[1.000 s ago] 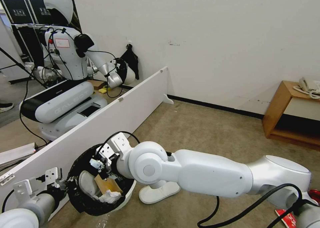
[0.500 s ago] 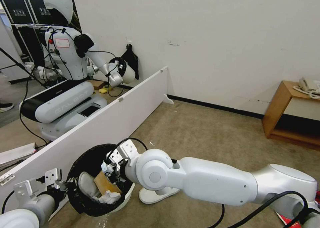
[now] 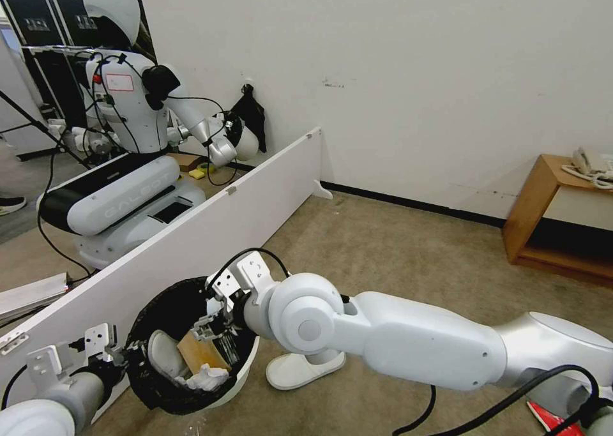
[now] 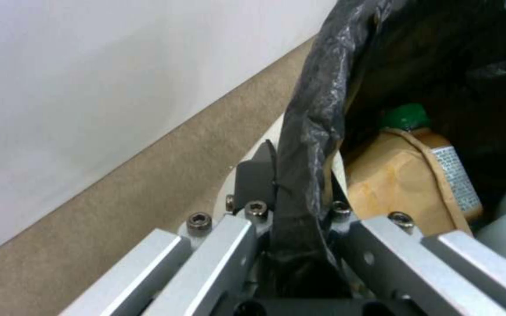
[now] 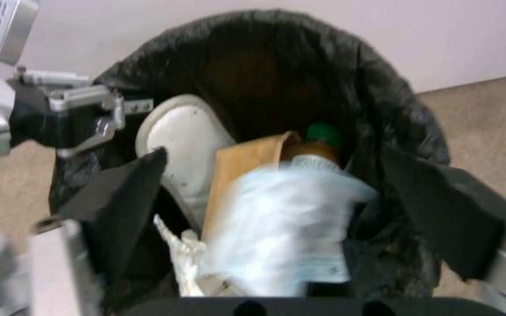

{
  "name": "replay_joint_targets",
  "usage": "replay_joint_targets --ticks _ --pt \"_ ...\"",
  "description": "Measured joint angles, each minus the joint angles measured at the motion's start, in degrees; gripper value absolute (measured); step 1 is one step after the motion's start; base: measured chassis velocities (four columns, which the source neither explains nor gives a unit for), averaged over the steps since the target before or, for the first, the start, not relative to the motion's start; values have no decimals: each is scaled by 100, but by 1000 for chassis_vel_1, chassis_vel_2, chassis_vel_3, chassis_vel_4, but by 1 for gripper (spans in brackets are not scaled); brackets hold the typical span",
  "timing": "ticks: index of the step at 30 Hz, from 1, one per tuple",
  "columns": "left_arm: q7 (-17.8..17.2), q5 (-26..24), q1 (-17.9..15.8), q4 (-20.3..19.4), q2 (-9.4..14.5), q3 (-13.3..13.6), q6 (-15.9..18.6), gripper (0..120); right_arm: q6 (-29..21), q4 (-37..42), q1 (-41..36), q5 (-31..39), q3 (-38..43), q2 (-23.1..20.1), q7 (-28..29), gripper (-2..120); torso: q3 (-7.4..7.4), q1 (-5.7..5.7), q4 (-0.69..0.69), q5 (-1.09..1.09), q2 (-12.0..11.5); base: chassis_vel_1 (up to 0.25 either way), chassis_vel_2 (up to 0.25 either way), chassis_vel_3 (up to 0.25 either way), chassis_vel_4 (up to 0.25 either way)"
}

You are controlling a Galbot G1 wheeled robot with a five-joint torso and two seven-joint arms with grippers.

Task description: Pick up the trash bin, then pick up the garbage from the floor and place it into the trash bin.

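The trash bin (image 3: 246, 367), white with a black bag (image 4: 317, 109) over its rim, hangs tilted at the lower left. My left gripper (image 3: 120, 357) (image 4: 291, 210) is shut on the bagged rim. Inside lie a white slipper (image 5: 182, 145), a brown cardboard scrap (image 5: 247, 171), crumpled tissue (image 3: 205, 377) and a green-capped bottle (image 5: 322, 134). My right gripper (image 3: 216, 321) (image 5: 288, 206) is open over the bin's mouth. A blurred whitish thing (image 5: 288, 245) sits between its black fingers (image 5: 127, 193), touching neither. A second white slipper (image 3: 305, 367) lies on the carpet beside the bin.
A long white board (image 3: 211, 225) stands on edge just left of the bin. Another white robot (image 3: 121, 142) works behind it. A wooden side table (image 3: 543, 219) with a phone stands at the right wall. A red packet (image 3: 554, 418) lies on the carpet at the lower right.
My right gripper has shifted a little to the right across the bin's mouth, and the arm with it. The bin and the left gripper have stayed put.
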Motion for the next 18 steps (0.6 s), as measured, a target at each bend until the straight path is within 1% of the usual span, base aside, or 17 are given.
replay_joint_targets --ticks 5,9,12,16,18 --pt "1 1 0 -5 -8 -2 0 2 1 -103 33 0 -15 135 1 100 0 0 1 0 0 0 0 0 0" --pt "12 5 20 -45 -50 -20 0 2 1 -324 94 19 -259 365 -4 100 0 0 0 0 0 0 0 0 0" --pt "22 15 30 -64 -79 -29 0 2 1 -416 109 10 -391 454 -5 100 0 0 1 -1 0 0 0 0 0" --pt "26 24 24 -78 -96 -30 0 2 1 -407 107 -44 -357 468 -2 100 0 0 2 -1 0 0 0 0 0" --pt "27 24 10 -71 -96 -27 0 2 1 -259 121 -54 -156 378 1 100 0 0 1 0 0 0 0 0 0"
